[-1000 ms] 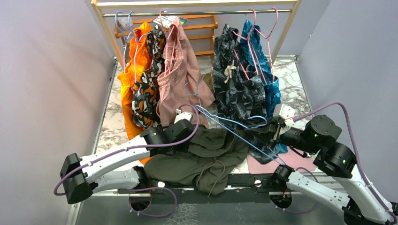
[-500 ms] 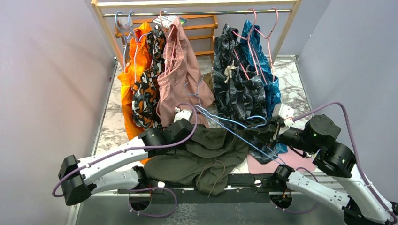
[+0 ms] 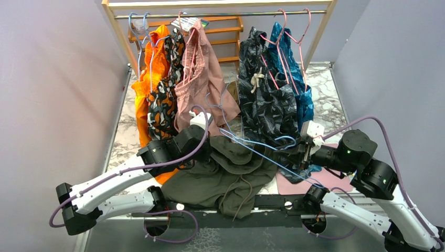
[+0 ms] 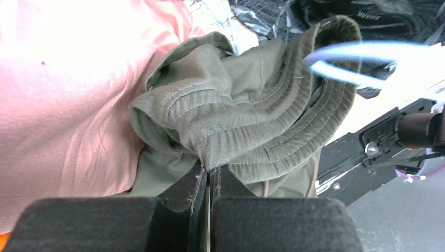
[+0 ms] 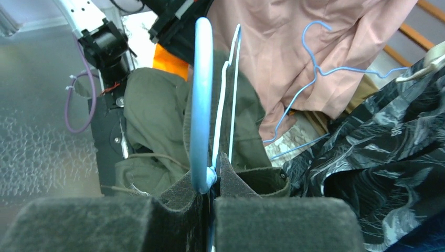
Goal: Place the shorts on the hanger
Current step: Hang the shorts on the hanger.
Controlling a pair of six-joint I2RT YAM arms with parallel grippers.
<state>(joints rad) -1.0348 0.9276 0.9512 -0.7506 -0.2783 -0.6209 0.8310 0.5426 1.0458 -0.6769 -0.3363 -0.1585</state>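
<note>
The olive-green shorts [image 3: 225, 176] lie bunched on the table between the two arms, drawstring hanging toward the near edge. My left gripper [image 3: 211, 144] is shut on a fold of the ribbed waistband [image 4: 246, 131] and holds it raised off the pile; in the left wrist view the left gripper [image 4: 210, 170] has its fingers pressed together with cloth between them. The light-blue wire hanger [image 3: 262, 152] stretches across above the shorts. My right gripper [image 3: 295, 152] is shut on its neck. Seen from the right wrist, the right gripper [image 5: 212, 170] pinches the hanger [image 5: 202, 94] in front of the shorts [image 5: 152, 115].
A wooden rack [image 3: 118, 31] at the back carries orange shorts [image 3: 144, 89], dusty-pink shorts [image 3: 202, 84], dark leaf-print shorts [image 3: 262, 89], a teal garment [image 3: 299, 79] and pink wire hangers [image 3: 294, 31]. The pink shorts [image 4: 68, 79] hang close to the left gripper. Grey walls close both sides.
My left gripper has shut on the shorts' waistband and lifted it up. The right gripper with the hanger barely moved.
</note>
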